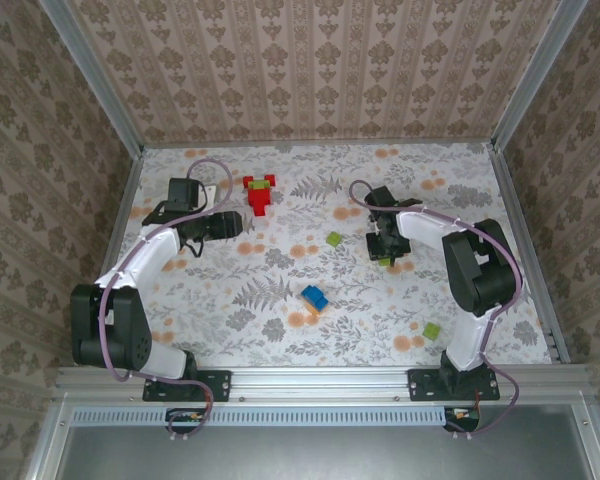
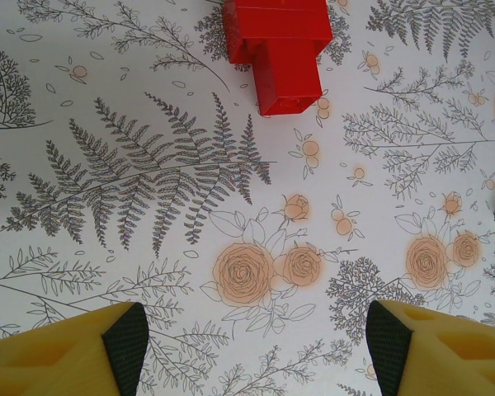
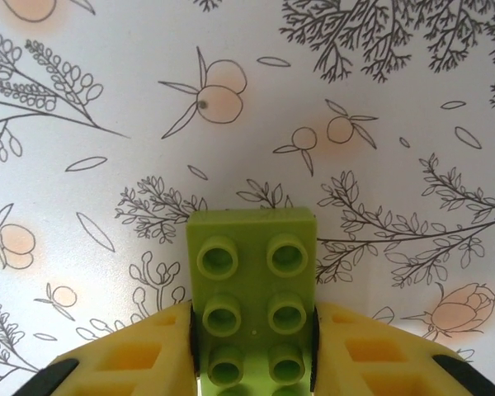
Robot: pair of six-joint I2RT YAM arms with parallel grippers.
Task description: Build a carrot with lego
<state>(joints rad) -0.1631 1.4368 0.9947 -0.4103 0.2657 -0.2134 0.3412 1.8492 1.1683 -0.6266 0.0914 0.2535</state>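
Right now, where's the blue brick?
Top view: the blue brick lies near the middle of the table, right beside an orange brick; a loose green brick lies just beyond it, slightly right.

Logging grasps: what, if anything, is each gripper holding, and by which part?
The right gripper holds the green lego brick, jaws on its long sides at the end nearest the wrist. The left gripper, jaws open, holds nothing.

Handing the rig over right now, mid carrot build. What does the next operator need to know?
Left gripper: open, empty, just short of the red stack.
Right gripper: closed on a green brick.
Loose on the table: second green brick mid-table, blue-and-orange pair, third green brick near the right base.
Done: red stack started.
Left: add the held brick and the loose ones.
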